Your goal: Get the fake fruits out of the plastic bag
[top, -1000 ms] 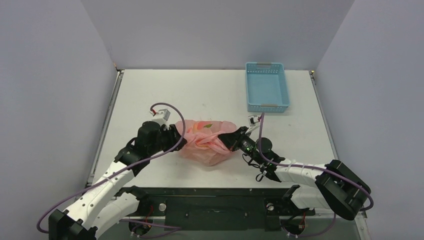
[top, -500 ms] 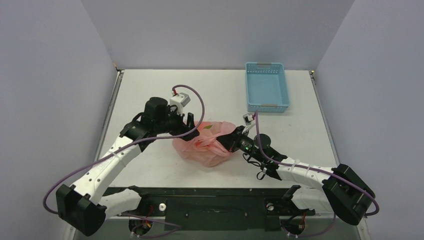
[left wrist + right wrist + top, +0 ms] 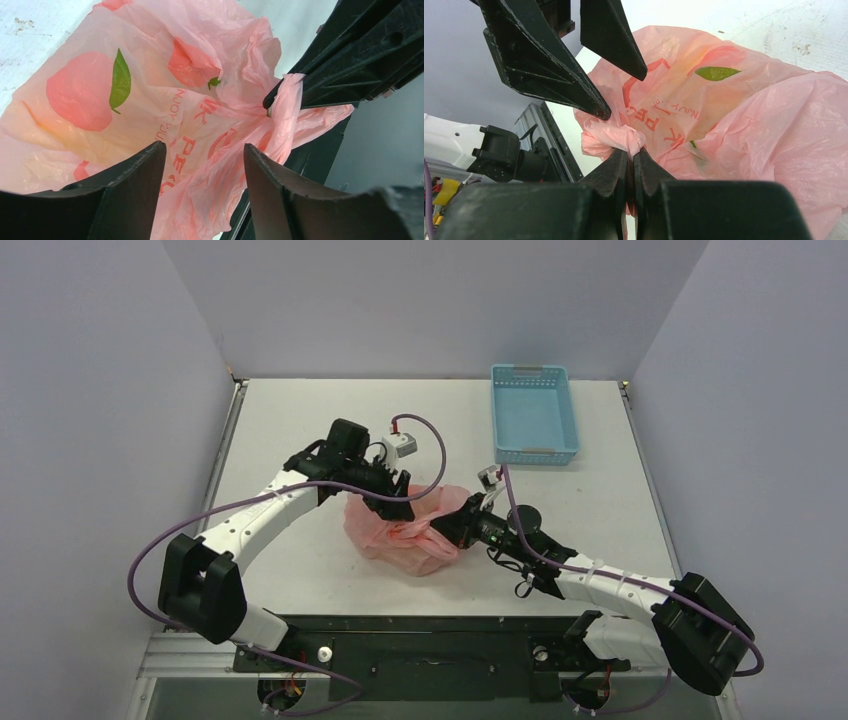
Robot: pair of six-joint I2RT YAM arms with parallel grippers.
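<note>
Fruits are hidden inside the pink plastic bag point(image 3: 385, 540) lying mid-surface. Right gripper point(image 3: 630, 156) has its jaws pinched tight on a bunched handle point(image 3: 616, 137). Left gripper point(image 3: 201, 150) hovers above, jaws wide, holding nothing. Sharp pulling could tear the thin film or drag the bag.

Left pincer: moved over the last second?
Yes. The left pincer swung right, toward the blue basket, from the plastic bag's left edge to over its top.
</note>
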